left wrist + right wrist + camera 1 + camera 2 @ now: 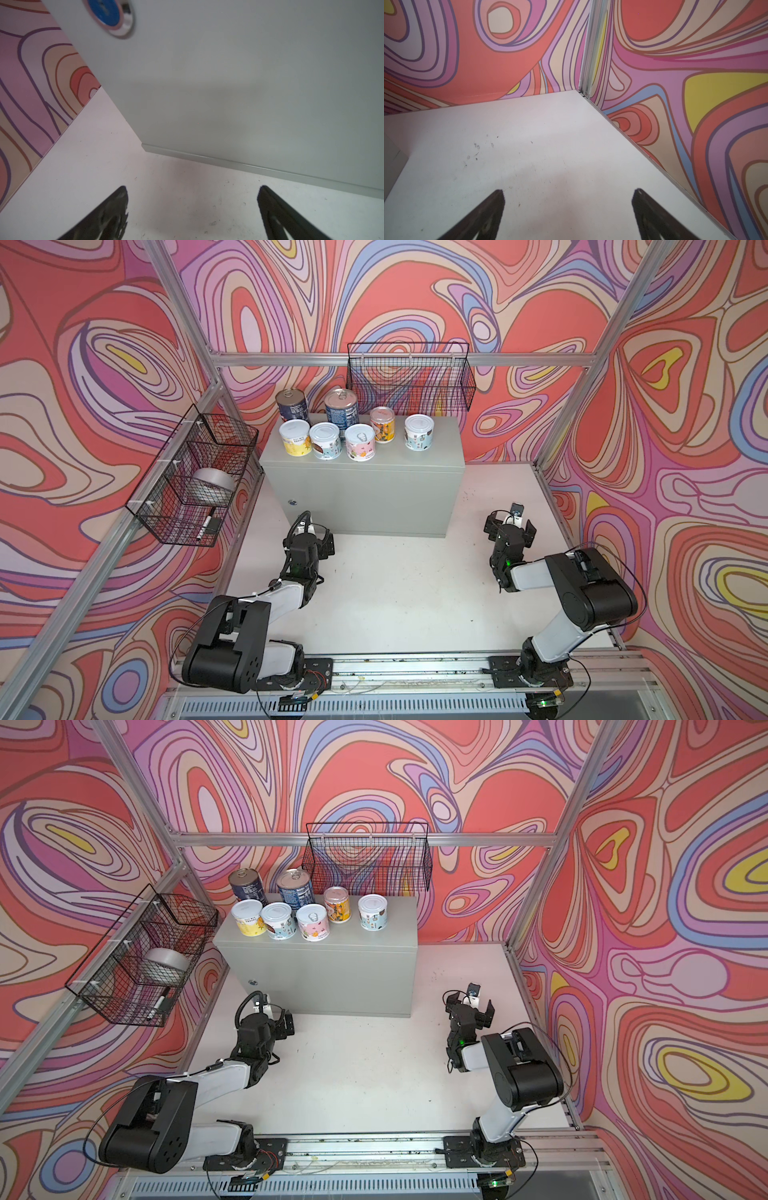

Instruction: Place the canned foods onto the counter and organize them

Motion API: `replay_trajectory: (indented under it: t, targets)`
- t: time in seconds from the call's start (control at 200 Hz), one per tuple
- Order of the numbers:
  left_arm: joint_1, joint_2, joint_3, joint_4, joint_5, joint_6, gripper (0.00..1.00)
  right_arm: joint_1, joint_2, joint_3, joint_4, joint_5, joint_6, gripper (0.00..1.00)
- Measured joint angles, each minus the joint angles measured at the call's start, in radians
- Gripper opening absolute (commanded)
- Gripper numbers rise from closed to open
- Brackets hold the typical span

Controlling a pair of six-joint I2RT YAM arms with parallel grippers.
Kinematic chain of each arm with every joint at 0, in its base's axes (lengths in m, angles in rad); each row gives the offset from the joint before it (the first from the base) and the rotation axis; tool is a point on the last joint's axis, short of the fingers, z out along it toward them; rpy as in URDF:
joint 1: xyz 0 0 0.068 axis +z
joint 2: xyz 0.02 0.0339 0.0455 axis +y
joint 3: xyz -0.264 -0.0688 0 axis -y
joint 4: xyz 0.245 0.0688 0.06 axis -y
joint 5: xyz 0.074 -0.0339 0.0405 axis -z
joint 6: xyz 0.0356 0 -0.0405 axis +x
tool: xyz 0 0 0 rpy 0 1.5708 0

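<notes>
Several canned foods stand upright on the light-grey counter [440, 452] in both top views. Two tall dark-blue cans [292, 404] [341, 406] are at its back left. In front of them stand a yellow can [295, 437], a pale can [325, 440] and a pink can [360, 442], with an orange can [382, 424] and a pale-blue can [419, 431] to the right. My left gripper [309, 537] [192, 193] is open and empty, low in front of the counter [249, 83], near its lock [112, 16]. My right gripper [510, 522] [568, 192] is open and empty over the tabletop, right of the counter.
A black wire basket [174, 522] on the left wall holds a grey tape roll [210, 485] and a marker [205, 526]. Another wire basket [411, 381] hangs on the back wall behind the counter. The white tabletop [395, 593] ends at patterned walls and a front rail [415, 672].
</notes>
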Motion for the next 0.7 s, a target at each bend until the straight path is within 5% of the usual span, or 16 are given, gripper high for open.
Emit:
replay_trajectory:
  t: [0.275,0.486,0.701]
  targets:
    - [0.006,-0.111,-0.042,0.033,-0.059,0.039,1.00,-0.018,0.000,0.000,-0.029,-0.040,0.018,0.98]
    - [0.038,0.117,-0.052,0.179,-0.066,0.087,1.00,-0.047,0.000,0.050,-0.105,-0.106,0.030,0.99]
    - [0.076,0.178,-0.035,0.241,-0.012,0.087,1.00,-0.133,0.000,0.060,-0.146,-0.256,0.058,0.99]
